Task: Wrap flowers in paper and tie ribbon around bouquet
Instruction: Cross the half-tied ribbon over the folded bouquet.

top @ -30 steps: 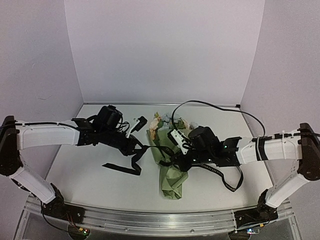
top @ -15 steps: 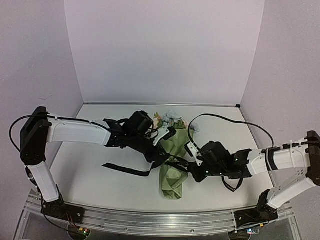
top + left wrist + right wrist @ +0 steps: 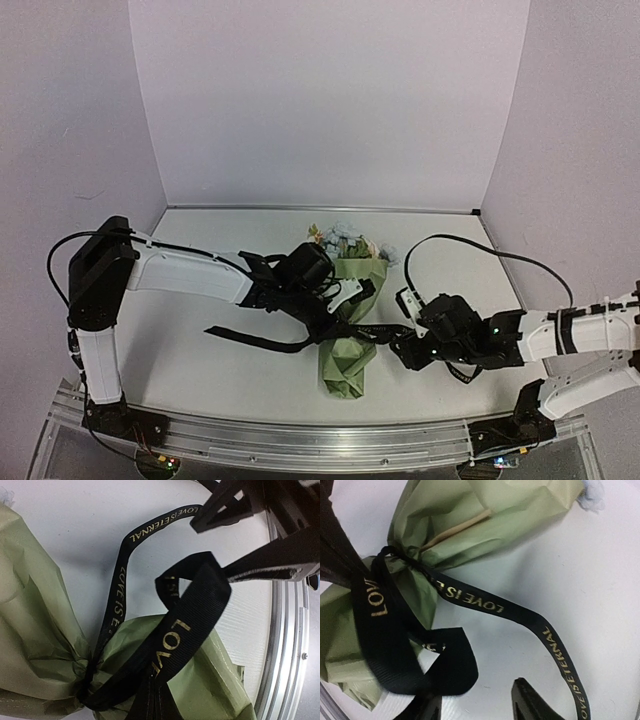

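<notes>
The bouquet (image 3: 366,276) lies mid-table, blooms toward the back wall. Its flowers (image 3: 340,238) are cream and pale blue; one blue bloom (image 3: 592,497) shows in the right wrist view. The green paper (image 3: 345,362) (image 3: 40,625) (image 3: 485,510) is cinched at the waist by the black ribbon (image 3: 265,342) (image 3: 185,615) (image 3: 470,597) with gold lettering. My left gripper (image 3: 335,310) (image 3: 152,700) sits over the cone's waist, shut on a wide loop of ribbon. My right gripper (image 3: 402,342) (image 3: 477,705) (image 3: 240,540) stands just right of the cone, open, with a ribbon loop lying by its left finger (image 3: 422,711).
A ribbon tail trails left across the table and another runs right under my right arm. The right arm's black cable (image 3: 450,243) arcs above the table. The aluminium rail (image 3: 300,435) (image 3: 285,655) edges the near side, close to the cone's tip.
My left gripper has travelled right onto the bouquet, still shut on the ribbon. My right gripper has pulled back toward the near right and opened, letting the ribbon go.
</notes>
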{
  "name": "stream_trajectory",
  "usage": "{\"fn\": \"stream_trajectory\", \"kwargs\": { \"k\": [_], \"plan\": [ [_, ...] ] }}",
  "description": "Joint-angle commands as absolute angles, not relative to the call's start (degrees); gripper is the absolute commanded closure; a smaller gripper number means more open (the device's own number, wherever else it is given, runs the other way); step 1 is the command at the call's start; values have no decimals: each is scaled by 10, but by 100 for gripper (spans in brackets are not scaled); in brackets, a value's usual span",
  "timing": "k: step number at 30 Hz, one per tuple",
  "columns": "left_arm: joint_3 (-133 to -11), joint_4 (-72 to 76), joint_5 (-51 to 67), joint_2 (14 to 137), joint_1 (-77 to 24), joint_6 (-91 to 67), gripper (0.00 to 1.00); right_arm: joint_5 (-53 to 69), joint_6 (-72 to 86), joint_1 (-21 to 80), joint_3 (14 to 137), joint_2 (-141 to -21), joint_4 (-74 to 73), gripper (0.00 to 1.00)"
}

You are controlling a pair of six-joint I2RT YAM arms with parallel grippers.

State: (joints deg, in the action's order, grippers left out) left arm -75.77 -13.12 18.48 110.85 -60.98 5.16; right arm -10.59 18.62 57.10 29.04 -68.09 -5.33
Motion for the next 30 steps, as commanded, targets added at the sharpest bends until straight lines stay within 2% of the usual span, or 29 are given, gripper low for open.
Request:
{"fn": "stream_trajectory", "kwargs": {
  "k": [1,5,8,13,18,22,25,30],
  "plan": [
    [-788,-123,169,1109,-621,69,100,-164,210,573,334,-609,-275,41],
    [-786,-119,165,1111,-625,71,100,-175,212,552,399,-580,-457,36],
    [-786,-116,157,1109,-629,73,100,-156,228,514,407,-565,-517,33],
    [-789,-109,141,1109,-632,73,97,-31,263,424,383,-562,-530,30],
    [-790,-99,124,1106,-633,71,91,15,241,419,384,-626,-526,30],
    [-788,-94,123,1100,-635,74,87,9,244,412,370,-666,-499,34],
    [-786,-97,121,1097,-638,77,80,0,249,401,352,-676,-477,37],
    [-771,-95,108,1086,-639,75,61,2,248,394,339,-700,-457,43]
  ]
}}
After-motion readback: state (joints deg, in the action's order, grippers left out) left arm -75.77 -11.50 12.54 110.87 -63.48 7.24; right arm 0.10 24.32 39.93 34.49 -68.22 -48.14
